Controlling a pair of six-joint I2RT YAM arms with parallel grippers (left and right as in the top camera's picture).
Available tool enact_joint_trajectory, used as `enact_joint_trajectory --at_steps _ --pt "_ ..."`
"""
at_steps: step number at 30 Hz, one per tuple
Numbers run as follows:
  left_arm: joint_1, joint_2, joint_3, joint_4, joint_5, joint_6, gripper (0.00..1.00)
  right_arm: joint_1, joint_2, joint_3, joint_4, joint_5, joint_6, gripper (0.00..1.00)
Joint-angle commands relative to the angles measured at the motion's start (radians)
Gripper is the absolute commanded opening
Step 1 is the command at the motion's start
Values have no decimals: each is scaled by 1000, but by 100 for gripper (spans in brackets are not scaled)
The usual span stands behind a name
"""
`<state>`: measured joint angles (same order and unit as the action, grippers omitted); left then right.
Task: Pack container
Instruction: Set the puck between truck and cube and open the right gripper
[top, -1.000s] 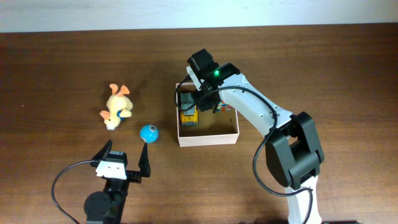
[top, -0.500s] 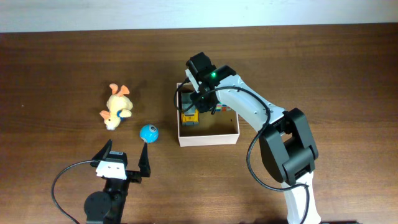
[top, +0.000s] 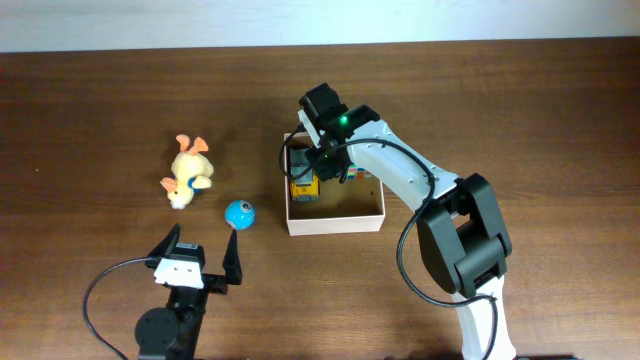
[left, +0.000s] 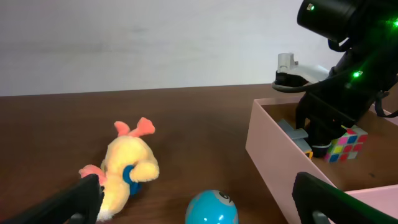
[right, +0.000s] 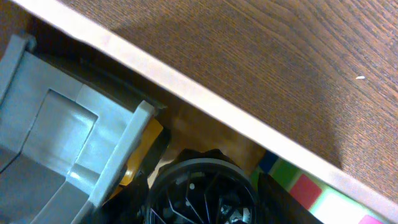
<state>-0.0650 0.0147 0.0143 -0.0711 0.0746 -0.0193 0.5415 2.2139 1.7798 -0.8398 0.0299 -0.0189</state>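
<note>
In the overhead view I read the table (top: 520, 120) from left to right. A yellow plush animal (top: 188, 170) lies on its side at 9 o'clock from the container. The left gripper (top: 202, 252) sits at 7 o'clock from the table centre, well above the surface, with its fingers (top: 233, 255) spread wide and nothing between them. A blue ball (top: 239, 213) rests just beyond that gripper, at 8 o'clock from the container and near its left wall. The container (top: 335, 226), white outside and tan inside, stands just right of the table centre. A yellow and grey toy vehicle (top: 302, 183) lies against its left wall. The right gripper (top: 320, 165) reaches down into the container just right of that toy. Its fingers stand about half open, but I cannot tell whether they grip the toy. A multicoloured puzzle cube (top: 360, 175) lies inside, at 3 o'clock from the right gripper.
</note>
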Motion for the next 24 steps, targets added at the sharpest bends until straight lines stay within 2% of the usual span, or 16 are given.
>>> enact_joint_trajectory --at_steps 1,5,6,9,14,18,24 --pt "5 -10 -5 -1 8 16 99 2 14 -8 4 9 7 49" --pt "5 -10 -5 -2 8 16 99 2 14 -8 3 9 7 50" --pt "5 -10 -5 -1 8 16 99 2 14 -8 3 9 7 49" --pt "5 -10 -5 -1 8 16 99 2 14 -8 3 9 7 35" --pt "5 -10 -5 -1 8 16 99 2 14 -8 3 9 7 34" --pt "5 -10 -5 -1 8 16 99 2 14 -8 3 9 7 25" --pt "5 -10 -5 -1 8 16 99 2 14 -8 3 9 8 25"
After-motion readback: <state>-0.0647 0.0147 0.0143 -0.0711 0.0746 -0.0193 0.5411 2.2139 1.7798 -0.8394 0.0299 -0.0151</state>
